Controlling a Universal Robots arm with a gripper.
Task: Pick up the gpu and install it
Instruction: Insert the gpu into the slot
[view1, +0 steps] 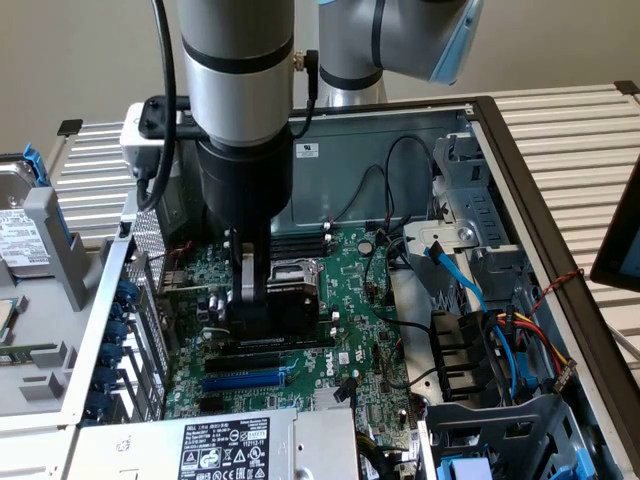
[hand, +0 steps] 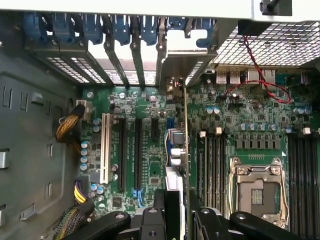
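Left of centre in the exterior view, one gripper (view1: 250, 300) clamps one gpu (hand: 178, 145) over one motherboard (view1: 350, 300). It stands on edge, long axis pointing at the slot covers (hand: 120, 55).

Open computer case (view1: 400, 135) on slatted bench (view1: 585, 130), green motherboard (view1: 350, 300), CPU socket (hand: 257, 192), white PCI slot (hand: 105, 147), labelled power supply (view1: 250, 445), blue SATA cable (view1: 462, 280)

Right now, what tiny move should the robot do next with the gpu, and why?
Probably ease it straight down. The end effector grips the gpu upright, edge-on above the motherboard, with its silver bracket by the rear slot openings. Whether it is in a slot yet, I cannot tell.
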